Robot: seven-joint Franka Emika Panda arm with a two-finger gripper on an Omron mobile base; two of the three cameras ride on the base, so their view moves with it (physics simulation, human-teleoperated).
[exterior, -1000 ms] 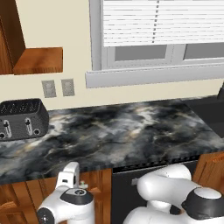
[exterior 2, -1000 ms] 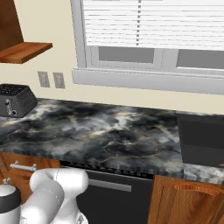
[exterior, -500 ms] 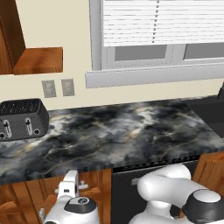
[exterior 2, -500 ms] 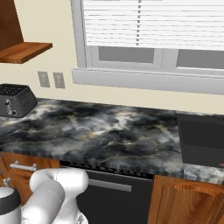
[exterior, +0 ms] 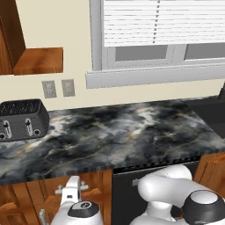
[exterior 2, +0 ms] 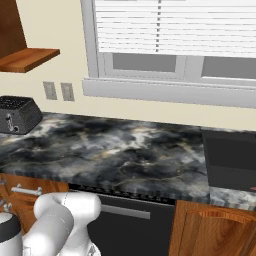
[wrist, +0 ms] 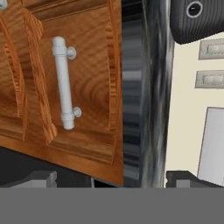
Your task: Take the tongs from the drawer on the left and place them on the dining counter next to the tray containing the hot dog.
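A black toaster (exterior 2: 17, 114) is sitting at the marbled counter's (exterior 2: 125, 155) left end. A drawer (exterior 2: 30, 192) with a silver bar handle (exterior 2: 26, 190) is showing below it.

Drawer (wrist: 83, 87) front faces free room (counter edge (wrist: 133, 100) overhangs it).

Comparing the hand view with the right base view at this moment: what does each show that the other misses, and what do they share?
Hand view adds: the hand, open, facing the drawer and its framed panel up close. Right base view adds: the window blinds and the wooden shelf. Shared: the drawer handle, the marbled counter, the toaster and the wall outlets.
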